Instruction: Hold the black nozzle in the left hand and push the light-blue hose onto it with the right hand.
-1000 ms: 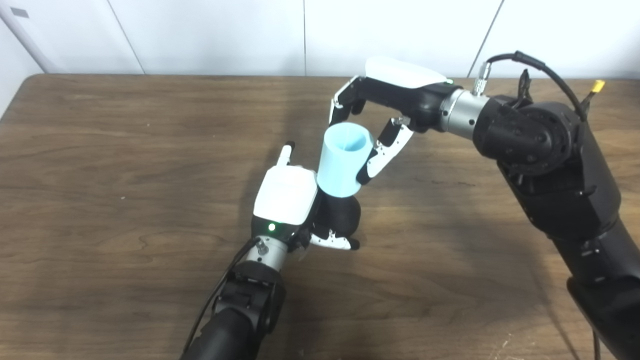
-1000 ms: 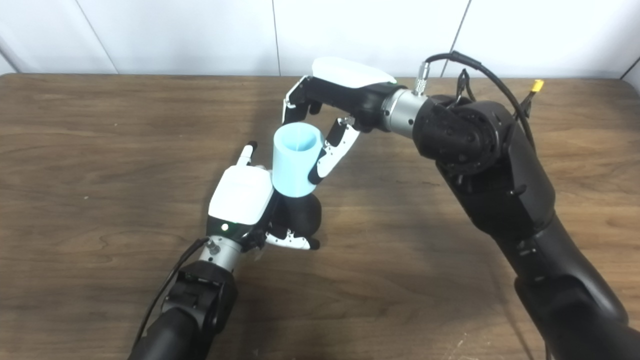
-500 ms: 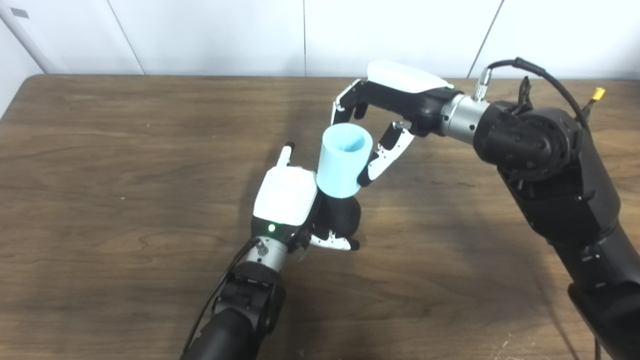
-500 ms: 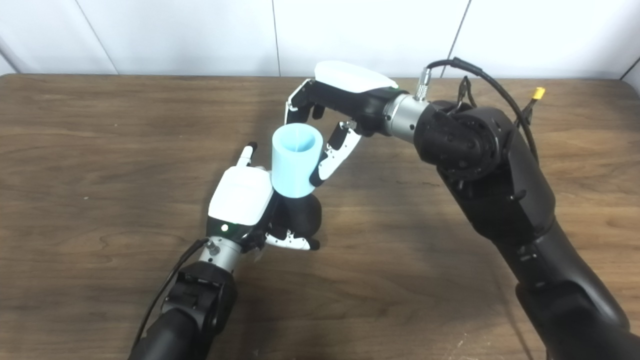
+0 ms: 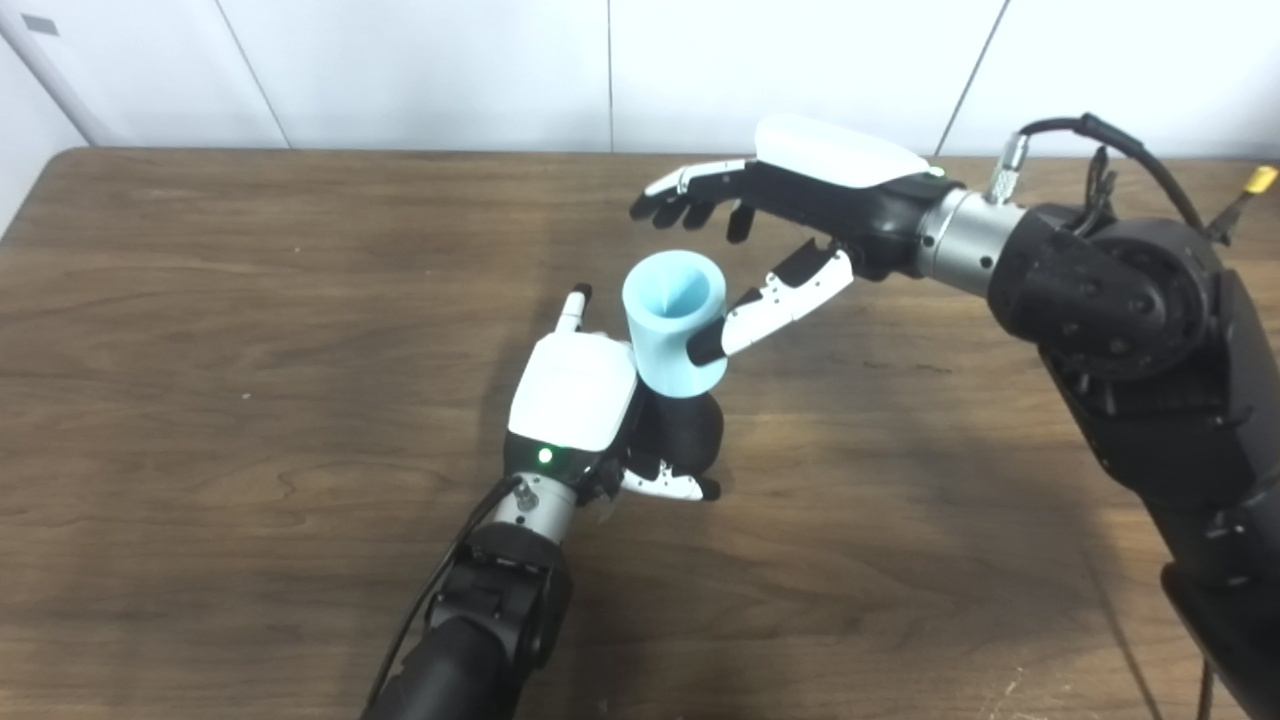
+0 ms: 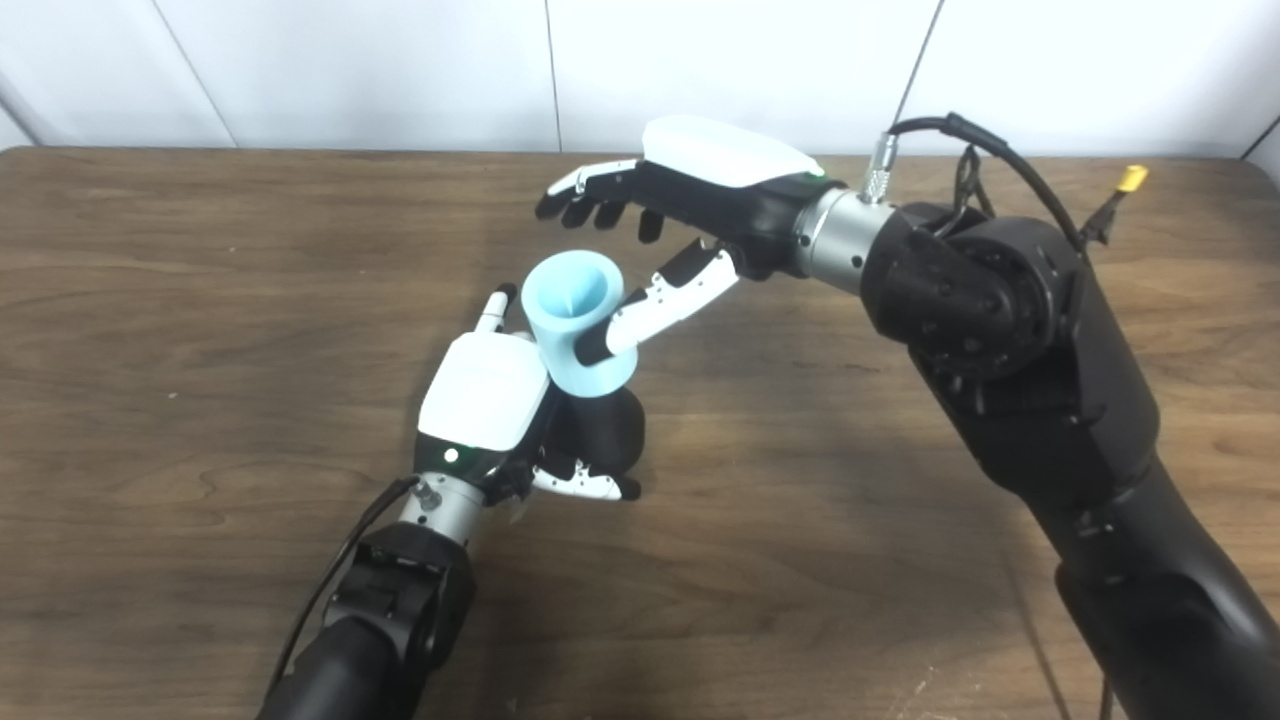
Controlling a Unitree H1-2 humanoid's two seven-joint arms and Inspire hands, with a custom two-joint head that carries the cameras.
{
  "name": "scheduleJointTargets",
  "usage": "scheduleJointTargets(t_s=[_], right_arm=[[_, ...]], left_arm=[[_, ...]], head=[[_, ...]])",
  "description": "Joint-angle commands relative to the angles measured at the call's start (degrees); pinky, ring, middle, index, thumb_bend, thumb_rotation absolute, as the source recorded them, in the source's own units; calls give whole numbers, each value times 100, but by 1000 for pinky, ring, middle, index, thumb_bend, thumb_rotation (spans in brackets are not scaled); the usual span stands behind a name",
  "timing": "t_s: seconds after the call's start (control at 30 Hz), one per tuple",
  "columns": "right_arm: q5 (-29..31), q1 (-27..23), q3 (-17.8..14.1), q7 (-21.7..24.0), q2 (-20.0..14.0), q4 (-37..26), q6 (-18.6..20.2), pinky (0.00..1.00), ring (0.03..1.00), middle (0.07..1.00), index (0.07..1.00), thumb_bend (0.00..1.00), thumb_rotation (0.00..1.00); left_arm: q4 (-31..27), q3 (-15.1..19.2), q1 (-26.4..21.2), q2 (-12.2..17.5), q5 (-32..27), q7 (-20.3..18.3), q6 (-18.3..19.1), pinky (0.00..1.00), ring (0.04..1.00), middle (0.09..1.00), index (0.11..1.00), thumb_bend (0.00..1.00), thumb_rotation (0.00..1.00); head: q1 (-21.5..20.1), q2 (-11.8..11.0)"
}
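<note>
Up close, the right hand (image 5: 800, 215) has its fingers (image 5: 685, 195) stretched out flat and apart, hovering above the light-blue hose (image 5: 675, 325) without touching it; only the thumb (image 5: 765, 305) reaches down, its dark tip against the hose's side, though whether it truly presses there is hard to tell. That hand grips nothing. The hose is a short, wide sleeve, tilted with its open mouth turned up and toward the far left corner of the table (image 5: 200, 300); its lower end sits on the black nozzle (image 5: 685, 435), so the joint is hidden inside. The nozzle shows only as a dark rounded lump, most of it covered. The left hand (image 6: 490, 400) is clamped around it, white back upward, so its curled fingers are largely out of sight; just a white-and-black piece of the hand pokes out below the nozzle, and a black-tipped white finger beyond the far side of the hand's back. All this sits near the middle of the wooden table. The right forearm is cut off at the right edge.
</note>
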Motion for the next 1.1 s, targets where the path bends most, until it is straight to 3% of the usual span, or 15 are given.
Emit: scheduleJointTargets(t_s=[0.0, 0.17, 0.43, 0.6, 0.8, 1.07], right_arm=[[-93, -217, -138, -18, -121, -242, 23, 730, 861, 875, 908, 779, 917], [-11, -157, -232, -124, -254, -280, -88, 753, 874, 888, 909, 771, 968], [-145, 141, -274, -348, -270, -638, -319, 828, 901, 900, 906, 784, 934], [-441, 532, -254, -911, -97, -633, -1015, 862, 940, 921, 912, 777, 880], [-523, 898, -210, -1180, 2, -631, -1710, 975, 983, 956, 931, 738, 912], [-711, 1214, -167, -1249, 158, -628, -2294, 924, 931, 897, 846, 709, 927]], left_arm=[[-17, -93, 73, -13, 74, -148, -107, 1000, 638, 522, 465, 522, 0], [2, -97, 82, -9, 67, -91, -119, 1000, 634, 521, 465, 522, 0], [6, -77, 94, 15, 23, -91, -130, 1000, 636, 519, 467, 522, 0], [3, -86, 99, 23, 40, -109, -134, 1000, 634, 517, 468, 523, 0], [-1, -76, 104, 31, 37, -111, -132, 1000, 632, 523, 464, 522, 0], [55, -82, 103, 55, 1, 35, -157, 983, 630, 547, 449, 516, 0]], head=[[7, 7], [8, 3], [2, -2], [30, 2], [5, 12], [21, -8]])
